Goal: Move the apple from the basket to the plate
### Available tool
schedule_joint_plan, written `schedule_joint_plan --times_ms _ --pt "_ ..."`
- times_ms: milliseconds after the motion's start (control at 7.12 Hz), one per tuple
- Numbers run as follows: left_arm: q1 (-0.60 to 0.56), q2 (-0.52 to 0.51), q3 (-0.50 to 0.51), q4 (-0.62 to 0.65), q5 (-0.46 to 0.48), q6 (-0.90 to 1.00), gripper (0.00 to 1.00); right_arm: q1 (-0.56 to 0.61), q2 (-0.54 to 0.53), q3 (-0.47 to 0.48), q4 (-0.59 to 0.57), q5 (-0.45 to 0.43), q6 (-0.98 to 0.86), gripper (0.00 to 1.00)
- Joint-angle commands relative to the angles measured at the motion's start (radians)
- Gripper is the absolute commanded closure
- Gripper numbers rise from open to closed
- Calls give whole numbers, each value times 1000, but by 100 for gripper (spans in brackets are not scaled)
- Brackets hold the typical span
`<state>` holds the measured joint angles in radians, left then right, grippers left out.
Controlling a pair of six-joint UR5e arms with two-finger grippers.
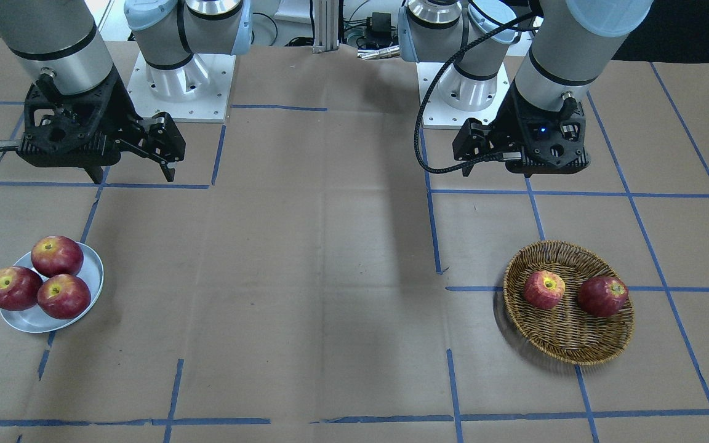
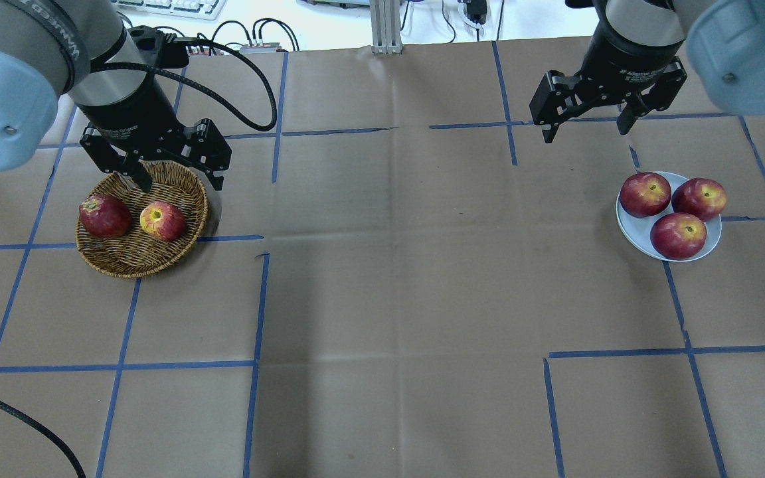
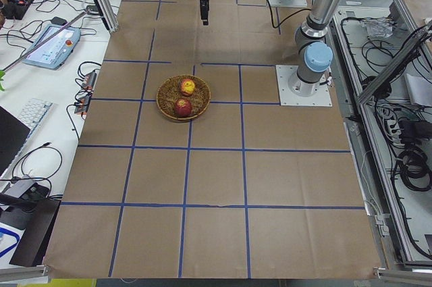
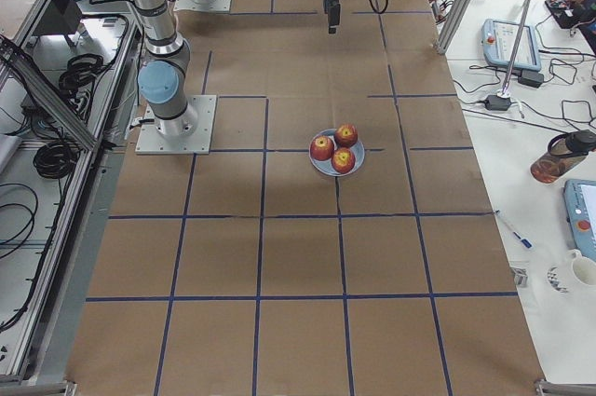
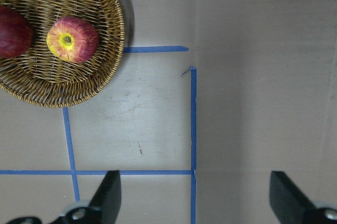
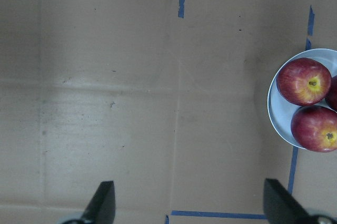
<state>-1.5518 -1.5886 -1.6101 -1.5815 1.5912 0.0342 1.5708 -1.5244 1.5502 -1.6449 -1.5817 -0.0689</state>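
Note:
The pale pinkish-red apple [image 2: 163, 221] lies in the brown wicker basket [image 2: 123, 262] next to a darker red apple [image 2: 105, 216]. The left wrist view shows the pale apple [image 5: 72, 39] at upper left, stem hollow up. The grey-white plate [image 2: 628, 226] on the other side holds three dark red apples [image 2: 678, 236]. My left gripper [image 2: 180, 178] is open and empty, raised above the table by the basket's robot-side rim. My right gripper [image 2: 585, 129] is open and empty, raised, on the robot's side of the plate [image 6: 278, 116].
Brown paper with a blue tape grid [image 2: 259, 299] covers the table. The two arm bases [image 1: 179, 80] stand at the robot's edge. A black cable [image 2: 250, 86] loops off the left wrist. Flat paper lies between basket and plate.

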Motion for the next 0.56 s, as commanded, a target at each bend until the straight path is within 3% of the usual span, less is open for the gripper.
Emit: schedule_joint_plan --times_ms 0,421 --pt "-1 4 -2 -2 -2 -11 1 0 3 2 -28 0 -2 0" --pt "-1 6 7 3 6 -13 1 0 15 -1 -30 0 0 0"
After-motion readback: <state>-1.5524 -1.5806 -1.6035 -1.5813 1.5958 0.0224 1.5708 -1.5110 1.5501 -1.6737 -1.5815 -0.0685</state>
